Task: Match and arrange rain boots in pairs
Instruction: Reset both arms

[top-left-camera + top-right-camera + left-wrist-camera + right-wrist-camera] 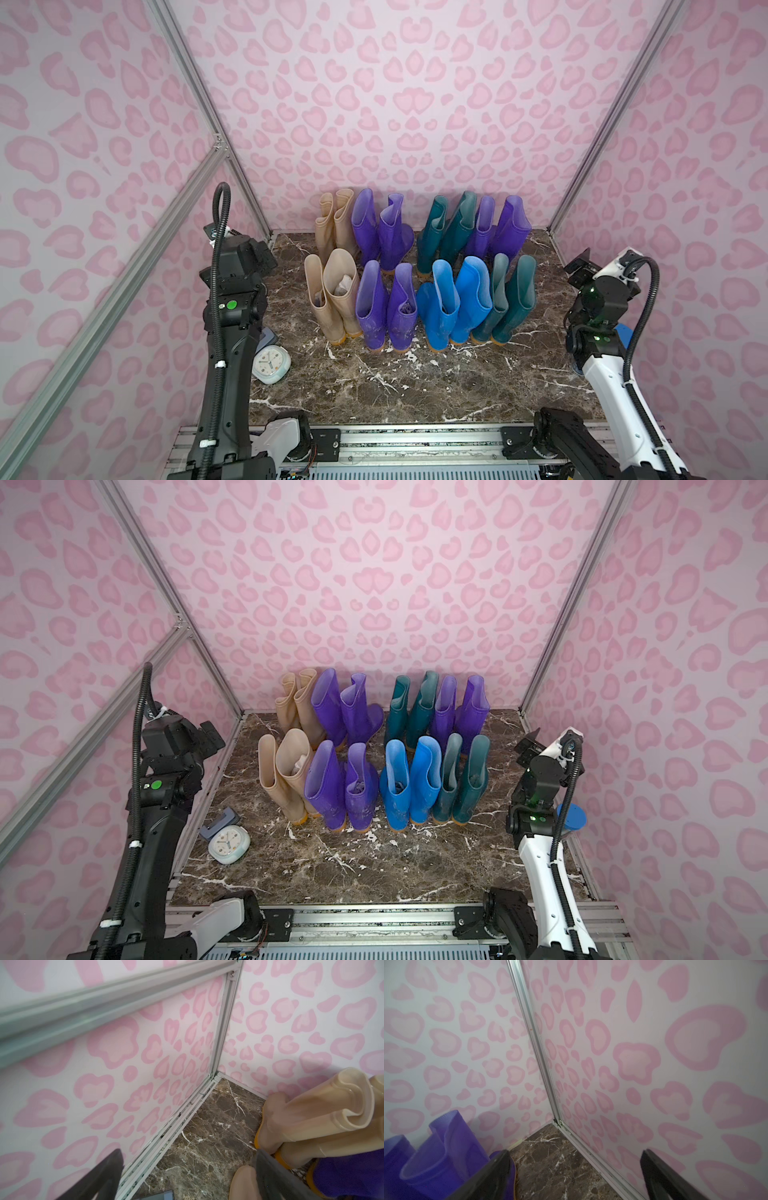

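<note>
Rain boots [399,241], sixteen, upright on the marble desk [374,386], two rows
Back row: beige pair [334,220], purple pair [365,224], teal pair [457,224], second purple pair [509,226]
Front row: front beige pair [338,291], front purple pair [374,307], blue pair [469,291], front teal pair [517,295]
Status: pairing looks finished, no stray boot seen
Left fingers [104,1178]: apart, empty
Right fingers [492,1178]: apart, empty
Views: both top views show the full set and the alarm clock [271,364]; wrist views show only the corner boots

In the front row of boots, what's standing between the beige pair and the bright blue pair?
A purple pair, upright and side by side, stands between the front beige pair and the blue pair. Both top views show it.
</note>
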